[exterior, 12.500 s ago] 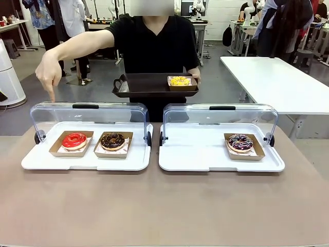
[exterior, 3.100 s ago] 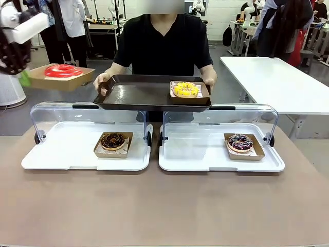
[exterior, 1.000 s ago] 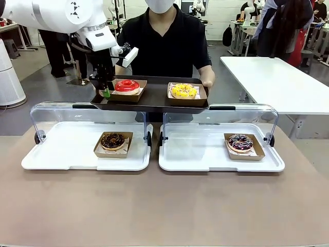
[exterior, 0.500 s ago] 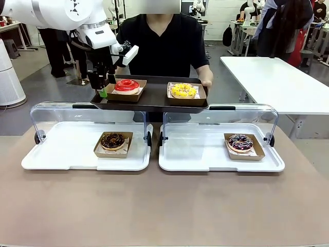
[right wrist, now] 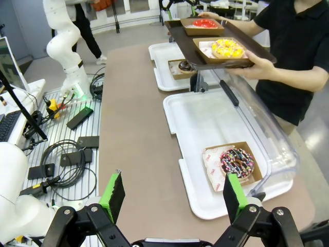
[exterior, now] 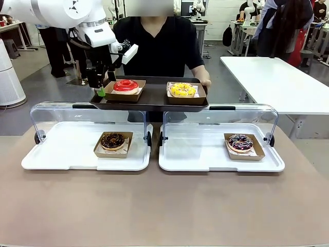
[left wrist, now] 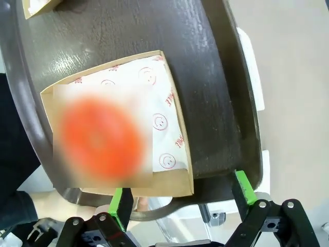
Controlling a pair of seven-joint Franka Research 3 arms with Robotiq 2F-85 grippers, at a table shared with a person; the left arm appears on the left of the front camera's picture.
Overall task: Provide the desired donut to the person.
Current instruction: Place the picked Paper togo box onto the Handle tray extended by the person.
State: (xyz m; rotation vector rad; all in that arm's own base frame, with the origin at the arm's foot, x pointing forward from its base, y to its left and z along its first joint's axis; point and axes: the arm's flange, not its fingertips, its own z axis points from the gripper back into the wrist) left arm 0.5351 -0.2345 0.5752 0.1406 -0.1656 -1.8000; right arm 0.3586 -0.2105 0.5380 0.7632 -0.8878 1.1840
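Donut, red-glazed [exterior: 125,85], sits in its brown paper tray [exterior: 125,90] on the dark serving tray [exterior: 154,100] that the person [exterior: 154,46] in the black T-shirt holds above the two display cases. Just to that paper tray's outer side hangs the left claw [exterior: 103,88], fingers pointing down at the serving tray's end, jaws spread wide and empty. In the left wrist view the left claw [left wrist: 182,198] shows its green pads [left wrist: 244,186] standing apart, the near edge of the paper tray [left wrist: 172,139] lying between and just ahead of them without touching either; the donut [left wrist: 100,139] itself is blurred there. Farther along the serving tray from the left claw rests a yellow donut [exterior: 182,89] in its own paper tray. Below the left claw, on the tabletop [exterior: 164,206], a chocolate donut [exterior: 112,140] lies on the left white case's base [exterior: 61,159]. The right claw [right wrist: 172,198] hangs open and empty above the tabletop's edge, with the sprinkled donut [right wrist: 235,162] ahead of it on the nearer white case base [right wrist: 190,123], clear lid [right wrist: 257,123] raised.
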